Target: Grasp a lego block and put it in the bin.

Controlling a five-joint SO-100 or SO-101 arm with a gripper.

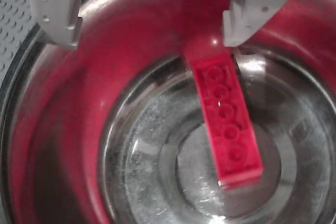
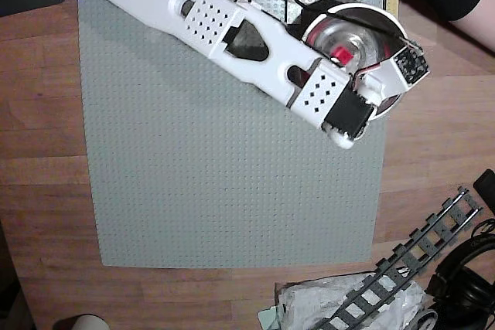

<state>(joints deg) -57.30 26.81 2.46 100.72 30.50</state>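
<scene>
the hand (image 1: 152, 32) is hanging over the bin (image 1: 58, 145) with its two grey fingers (image 1: 58, 9) spread wide apart, released and gripping nothing. in the wrist view the left finger is sitting clear of everything near the bowl's upper left wall, while the tip of the right finger is lying just beside the upper end of the lego block (image 1: 227, 124); whether that tip is touching the brick is not clear.

there is one lego block, red and studded, lying studs-down inside the bin. its long axis is running from the upper middle of the wrist view down toward the lower right, with the lower end resting on the flat circular bottom and the upper end reaching toward the sloping wall, where a red reflection is spreading across the shiny steel.

in the overhead view there is one bin (image 2: 387, 21), sitting at the upper right corner of the grey baseplate (image 2: 216, 183), and the white arm (image 2: 232, 32) is stretching diagonally from the upper left across the plate to it. a small patch of red, the lego block (image 2: 341, 54), is showing inside the bowl beside the arm's end. the baseplate is lying on a wooden surface (image 2: 39, 160). one dark piece of toy track (image 2: 418, 253) is lying at the lower right, off the plate.
</scene>
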